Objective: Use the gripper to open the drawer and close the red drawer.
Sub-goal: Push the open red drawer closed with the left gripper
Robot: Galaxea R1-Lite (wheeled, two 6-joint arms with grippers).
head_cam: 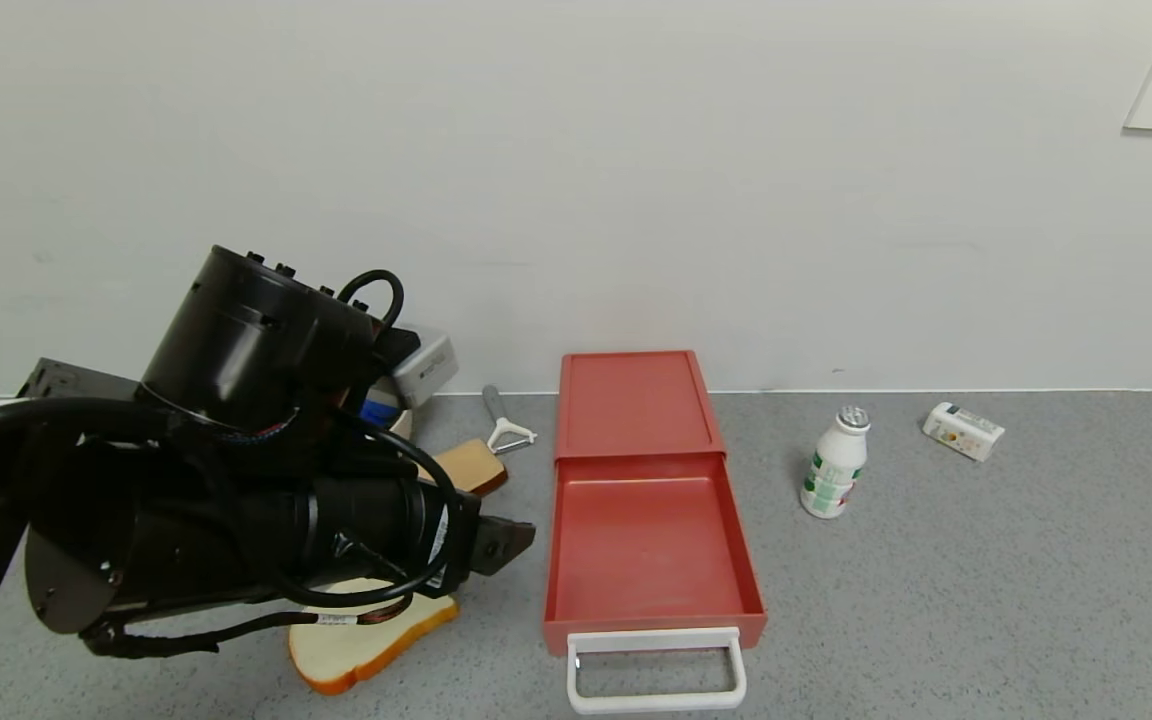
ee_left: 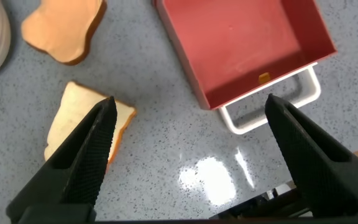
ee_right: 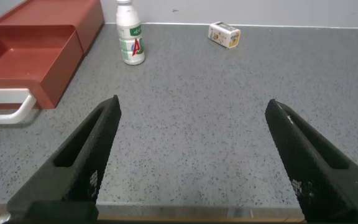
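Sitting pulled well out of its salmon-red housing [head_cam: 633, 400], the drawer [head_cam: 648, 545] is lying near the middle of the grey table [head_cam: 986, 600], its tray bare and its white loop handle [head_cam: 654, 668] pointing toward 6 o'clock in the head view. The left gripper [head_cam: 514, 540] is hovering at about 9 o'clock from the drawer, just beside its left wall but apart from it, with the thick black arm and looped cables trailing off further toward 9 o'clock. In the left wrist view the two black fingers [ee_left: 86, 155] are standing wide apart with nothing between them, looking down on the handle and the front corner of the tray.

A slice of bread [head_cam: 366, 640] is lying partly under the left wrist, and a second, browner slice [head_cam: 466, 465] is lying at about 10 o'clock from the drawer, with a white peeler [head_cam: 504, 425] just beyond it. What is hiding behind the arm near the wall looks like a pale, round container with something blue, though it is mostly covered.

The right gripper [ee_right: 191, 155] is showing only in its own wrist view, spread wide over bare table and holding nothing. A small white bottle [head_cam: 834, 462] is standing upright at 3 o'clock from the drawer, and a small carton [head_cam: 963, 431] is lying further out at about 2 o'clock.
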